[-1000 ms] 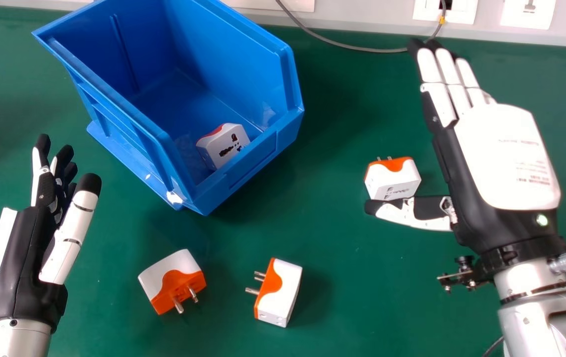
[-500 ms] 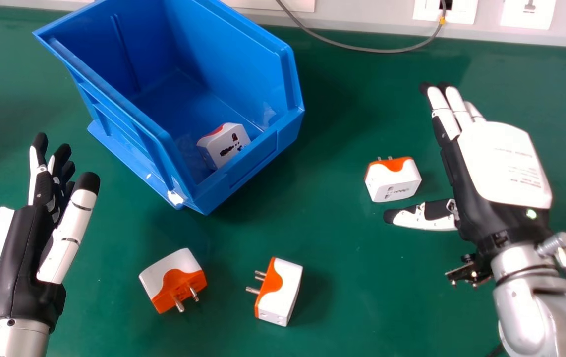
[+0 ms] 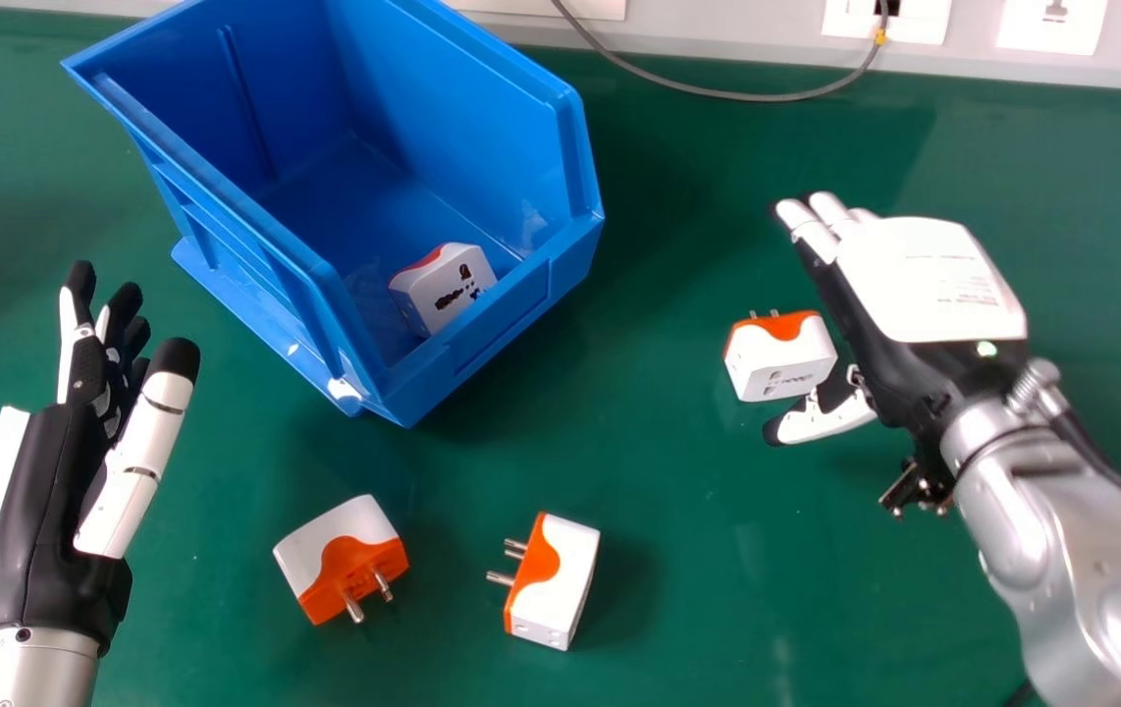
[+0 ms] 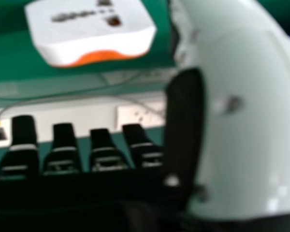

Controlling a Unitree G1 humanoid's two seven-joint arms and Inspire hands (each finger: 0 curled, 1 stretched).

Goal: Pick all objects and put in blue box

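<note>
Your right hand (image 3: 924, 280) is hanging over the green table (image 3: 678, 491), its fingers (image 4: 64, 154) extending nearly straight and its thumb (image 3: 824, 422) standing apart from them – it is holding nothing. Just beside it, on its left, the nearest adapter (image 3: 781, 363) is resting on the table, its white socket side facing you and its orange side with the prongs facing away. You are seeing the thumb very close to this adapter's near right corner, though whether they are touching, you cannot tell.

Two more adapters are lying on the table nearer you: the left adapter (image 3: 345, 555) is pointing its prongs toward the near side, and the middle adapter (image 3: 556, 579) is pointing its own to the left. Your blue box (image 3: 531, 295) is sitting beyond them, with the boxed adapter (image 3: 443, 290) leaning inside by the low front wall. Your left hand (image 3: 40, 511) is showing at the left of the head view, fingers relaxed and empty – well apart from the adapters. Behind everything, a grey cable (image 3: 737, 96) is curving along the table's far edge.
</note>
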